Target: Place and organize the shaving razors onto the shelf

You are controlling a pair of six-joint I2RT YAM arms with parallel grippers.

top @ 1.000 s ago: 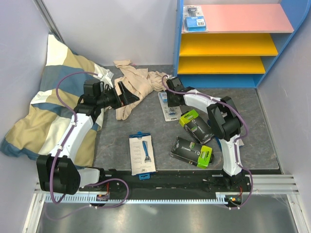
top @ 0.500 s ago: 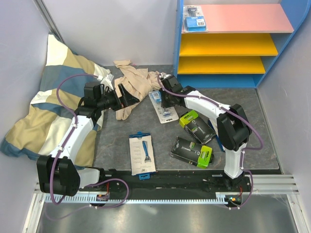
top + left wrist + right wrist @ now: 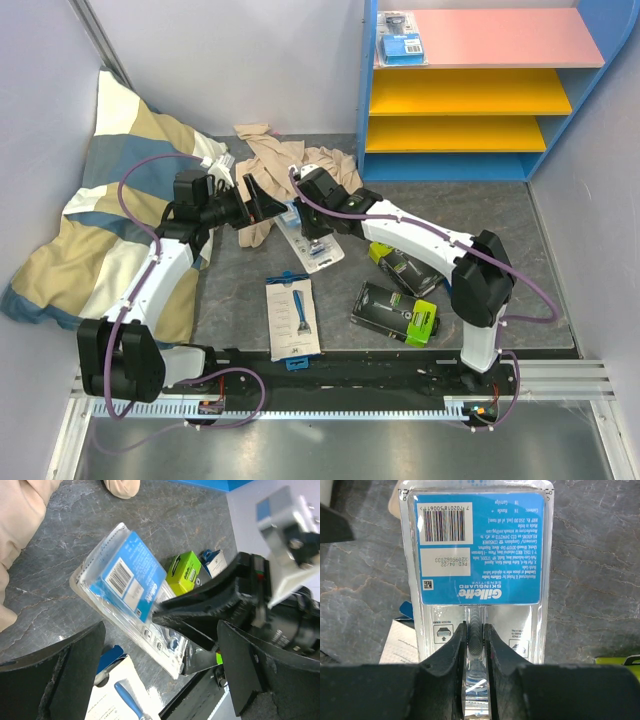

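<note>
Blue-carded blister pack (image 3: 477,550) is clenched in the right claw (image 3: 476,630), held over the worktop (image 3: 540,260) right by the wide-open left claw (image 3: 262,197). Mid-carry, I reckon; next it needs gripping by the left claw, then swinging to the shelf (image 3: 500,40), beside the shelved pack (image 3: 401,38).

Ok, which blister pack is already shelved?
The blister pack on the pink top board, left end; the other blister pack is clamped in the right gripper.

Upside-down "Gillette SKINGUARD SENSITIVE" and "PKD: 04/22" on the blue-carded blister pack (image 3: 477,550)
</note>
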